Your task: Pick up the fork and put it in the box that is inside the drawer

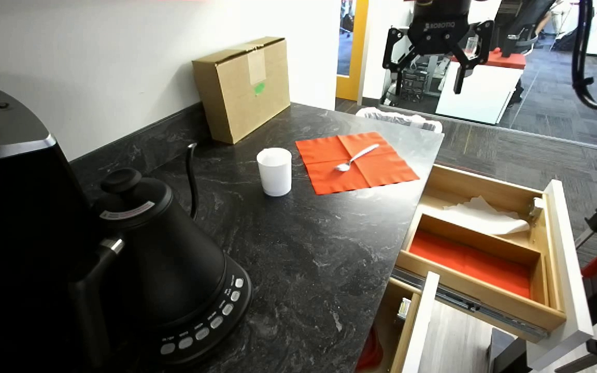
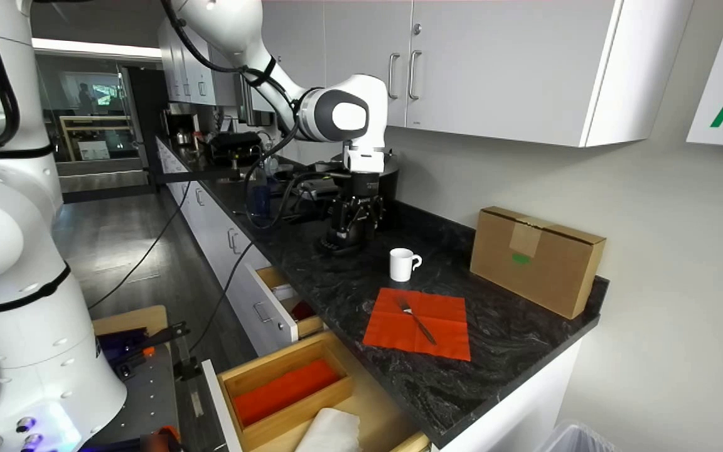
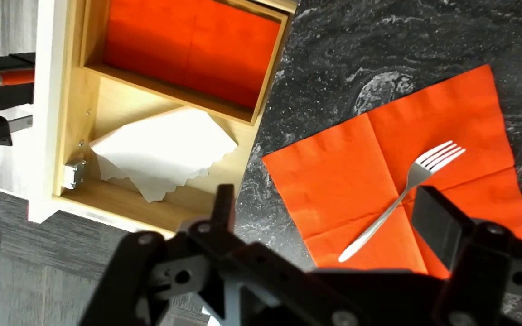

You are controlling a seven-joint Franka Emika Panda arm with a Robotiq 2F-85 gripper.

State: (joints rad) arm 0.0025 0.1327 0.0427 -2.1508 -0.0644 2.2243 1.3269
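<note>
The fork (image 3: pixel 399 198) is slim and silver. It lies slantwise on an orange cloth (image 3: pixel 333 181) on the dark counter, and shows in both exterior views (image 1: pixel 356 158) (image 2: pixel 417 321). The box (image 3: pixel 168 94) is a light-wood tray with a red bottom; it sits inside the drawer (image 3: pixel 48 113), which is pulled open beside the counter. Box (image 2: pixel 295 405) and drawer (image 1: pixel 568 259) show in both exterior views. My gripper (image 1: pixel 428 88) is open and empty, high above the counter. In the wrist view its fingers (image 3: pixel 326 199) are wide apart, with the fork well below them.
White paper (image 3: pixel 166 145) lies in the drawer beside the box. A white mug (image 1: pixel 275 171) stands near the cloth. A cardboard box (image 2: pixel 537 263) stands against the wall. A black kettle (image 1: pixel 158 269) stands farther along the counter. A lower drawer (image 1: pixel 423 321) is also open.
</note>
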